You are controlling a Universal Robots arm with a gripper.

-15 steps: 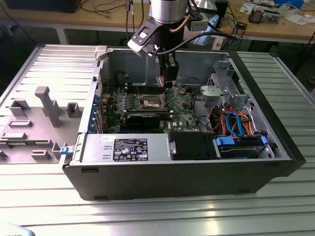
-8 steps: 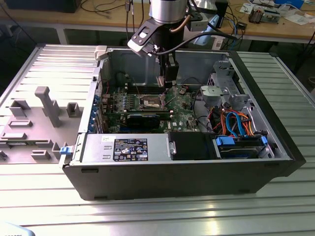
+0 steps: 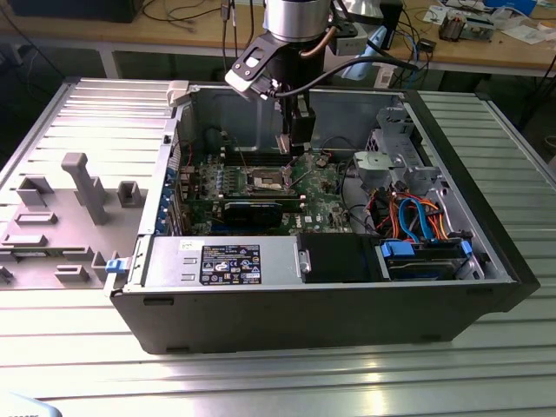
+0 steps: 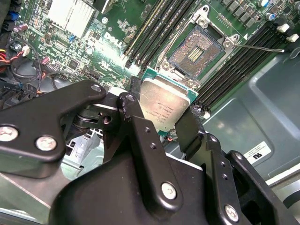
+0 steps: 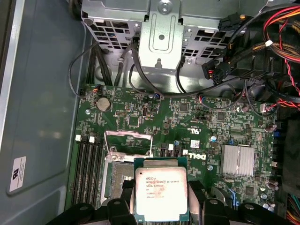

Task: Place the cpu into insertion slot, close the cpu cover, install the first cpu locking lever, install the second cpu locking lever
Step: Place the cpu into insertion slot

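Observation:
My gripper [image 4: 161, 121] is shut on the cpu [image 4: 165, 104], a flat square chip with a silver-grey top, held by two opposite edges between black fingers [image 4: 133, 115]. In the first wrist view the cpu [image 5: 161, 187] hangs above the board, partly over the insertion slot [image 5: 117, 176]. The insertion slot [image 4: 198, 50] lies open, its dark contact field bare inside a silver rim. The cpu cover [image 5: 127, 139] stands raised at the socket's edge. A thin wire lever [image 4: 262, 47] juts out beside the socket. In the exterior view my gripper [image 3: 291, 149] hovers just above the socket [image 3: 265, 180] inside the open computer case.
Black memory slots [image 5: 86, 168] flank the socket. A finned heat sink [image 5: 238, 161] and bundled cables [image 5: 276, 37] sit nearby. The case walls [image 3: 174, 148], the power supply [image 3: 230, 261] and the drive cage [image 3: 404, 152] hem in the board. A grey fixture tray [image 3: 52, 217] lies at the exterior view's left.

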